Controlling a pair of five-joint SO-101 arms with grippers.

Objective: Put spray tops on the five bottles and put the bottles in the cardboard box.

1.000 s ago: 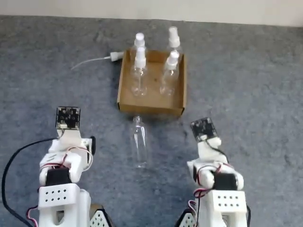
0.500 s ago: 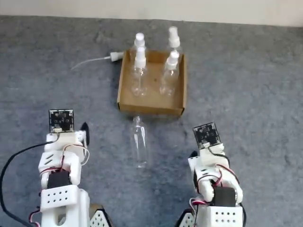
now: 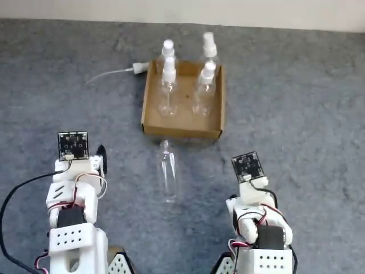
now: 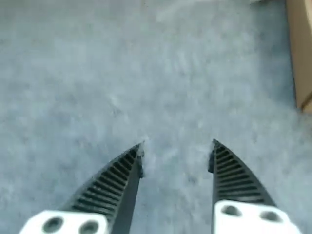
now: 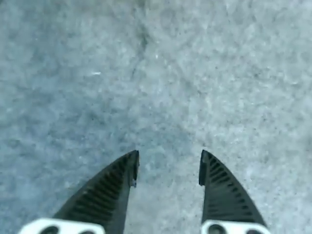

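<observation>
A brown box, and one bottle left out

The cardboard box holds two bottles with spray tops. Two more topped bottles show at its far edge; in or out, I cannot tell. A bare bottle lies on the carpet just in front of the box. A loose spray top lies by its far corner. The left claw and right claw are partly open over the carpet, holding nothing.
</observation>
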